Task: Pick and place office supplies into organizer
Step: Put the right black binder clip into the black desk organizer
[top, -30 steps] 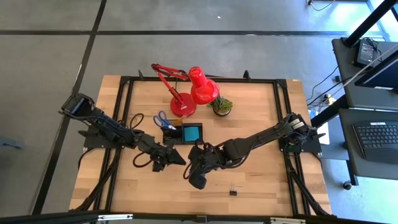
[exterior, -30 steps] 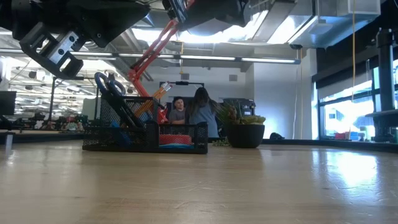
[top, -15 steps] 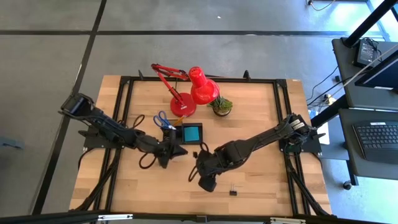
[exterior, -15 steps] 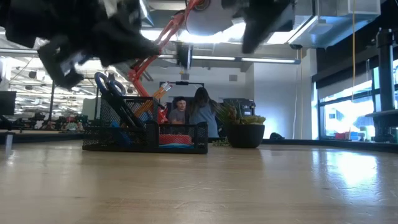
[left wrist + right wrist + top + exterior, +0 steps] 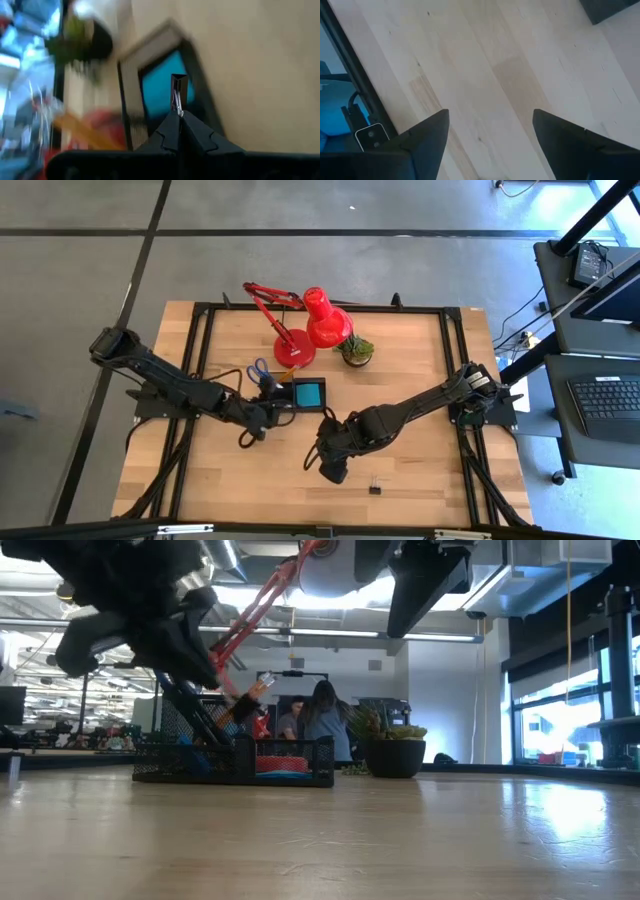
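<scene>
The organizer (image 5: 283, 394) sits just below the centre of the high view, with the blue note pad (image 5: 309, 392) in its square tray and the blue-handled scissors (image 5: 258, 370) at its left. We see that the left gripper (image 5: 272, 413) has climbed from lower in the frame to the organizer's lower-left edge. The right gripper (image 5: 333, 472) has drifted down and right, toward a second binder clip (image 5: 375, 487) lying apart on the table (image 5: 420, 350). We read this as one clip arriving for delivery while the next is being approached.

In the low view, the left gripper (image 5: 205, 660) hangs at upper left, above the mesh organizer (image 5: 290, 755). The right gripper (image 5: 420, 580) is high at top centre. Neither grip is legible here, and the table clip does not show.

The left wrist view supplies what the others lack. The left gripper (image 5: 179, 117) is pinched on a small black binder clip (image 5: 178, 82) held over the note pad (image 5: 157, 92), though we cannot tell its height above it.

In the right wrist view, the right gripper (image 5: 490, 125) is spread wide over bare wood, holding nothing.
</scene>
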### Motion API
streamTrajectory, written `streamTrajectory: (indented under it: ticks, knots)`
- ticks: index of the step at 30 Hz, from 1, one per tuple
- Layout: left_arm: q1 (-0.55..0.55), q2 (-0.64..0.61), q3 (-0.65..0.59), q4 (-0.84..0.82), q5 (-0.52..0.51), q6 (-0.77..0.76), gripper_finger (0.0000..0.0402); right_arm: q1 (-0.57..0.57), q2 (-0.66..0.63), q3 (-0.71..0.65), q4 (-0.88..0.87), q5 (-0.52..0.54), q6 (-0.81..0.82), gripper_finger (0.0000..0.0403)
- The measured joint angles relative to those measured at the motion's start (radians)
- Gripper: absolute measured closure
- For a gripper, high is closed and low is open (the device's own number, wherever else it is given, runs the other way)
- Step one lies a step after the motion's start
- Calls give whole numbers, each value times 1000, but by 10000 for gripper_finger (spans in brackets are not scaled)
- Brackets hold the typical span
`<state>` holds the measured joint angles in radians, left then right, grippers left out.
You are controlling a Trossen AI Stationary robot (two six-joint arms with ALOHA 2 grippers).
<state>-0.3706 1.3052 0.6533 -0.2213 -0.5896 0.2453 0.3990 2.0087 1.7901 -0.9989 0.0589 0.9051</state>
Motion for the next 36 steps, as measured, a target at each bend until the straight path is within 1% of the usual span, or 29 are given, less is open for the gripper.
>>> streamTrajectory:
  ticks: [2,6,10,16,24,28,32,34,36]
  knots:
    - [0,0,12,-88,-12,-60,399,1,0,0,0,0,1,112]
    - [0,1,15,-207,-5,-170,399,1,0,0,0,0,-1,112]
    - [0,1,15,-252,6,-240,399,1,0,0,0,6,-25,112]
    - [-3,-2,15,-254,-12,-226,399,1,0,0,1,37,-24,112]
    - [-47,-81,15,-245,-20,-208,399,1,0,0,0,37,-24,112]
    - [-71,-132,15,-240,53,-223,399,1,0,0,0,37,-25,112]
    - [-87,-159,15,-242,174,-249,399,1,0,-1,0,37,-27,112]
    - [-89,-156,15,-246,182,-261,399,1,0,-1,0,37,-28,112]
    - [-85,-145,15,-257,149,-279,399,1,0,-1,0,37,-36,112]
